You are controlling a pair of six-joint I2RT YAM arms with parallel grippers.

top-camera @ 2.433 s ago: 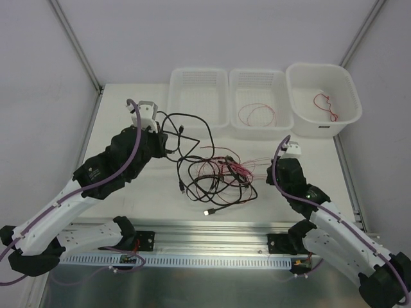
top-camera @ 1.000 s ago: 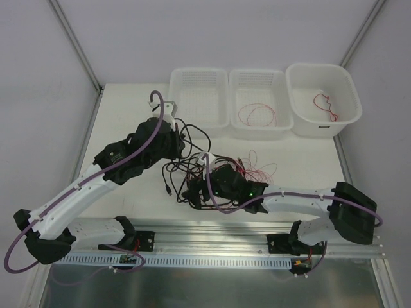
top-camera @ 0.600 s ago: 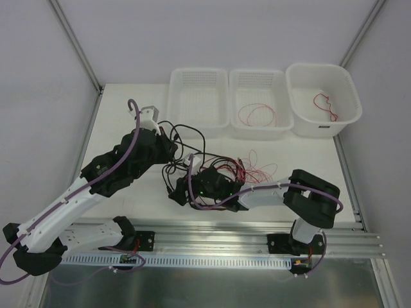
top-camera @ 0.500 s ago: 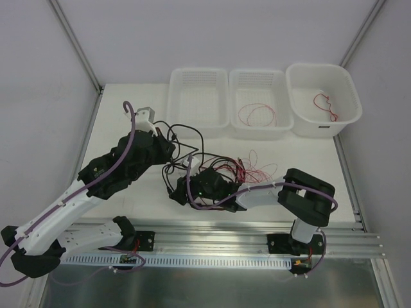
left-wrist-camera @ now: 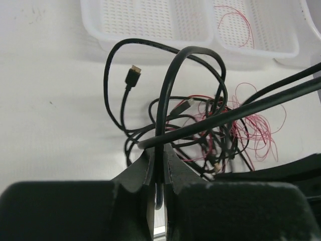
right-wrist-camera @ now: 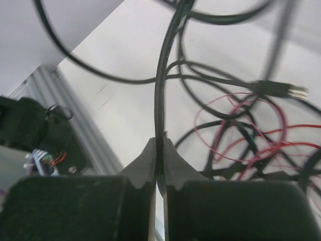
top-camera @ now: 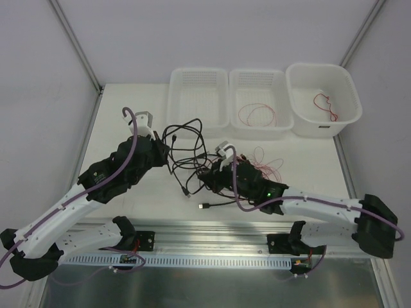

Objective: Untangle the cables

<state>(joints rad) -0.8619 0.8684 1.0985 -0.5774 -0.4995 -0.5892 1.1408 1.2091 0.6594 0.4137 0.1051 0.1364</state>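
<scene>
The cables (top-camera: pixel 189 151) lie in a tangle mid-table: thick black cords looped over thin red wires (top-camera: pixel 262 162). My left gripper (top-camera: pixel 167 156) is at the tangle's left side, shut on a black cable (left-wrist-camera: pixel 165 95) that arches up out of its jaws (left-wrist-camera: pixel 159 153). On the near right side of the tangle, my right gripper (top-camera: pixel 205 174) is shut on another black cable (right-wrist-camera: pixel 161 85), which runs taut straight up from its fingers (right-wrist-camera: pixel 159 144). A loose plug (top-camera: pixel 204 206) lies near the front. Another plug (left-wrist-camera: pixel 133 72) points toward the baskets.
Three white baskets stand along the back: the left one (top-camera: pixel 199 70), the middle one (top-camera: pixel 260 71) holding a red wire (top-camera: pixel 257 115), and the right one (top-camera: pixel 320 65) holding another red wire (top-camera: pixel 325 106). A metal rail (top-camera: pixel 212 234) runs along the near edge.
My right gripper has shut on a black cable and drawn back to the right, pulling the tangle that way. The left gripper stays shut on its cable and has shifted slightly.
</scene>
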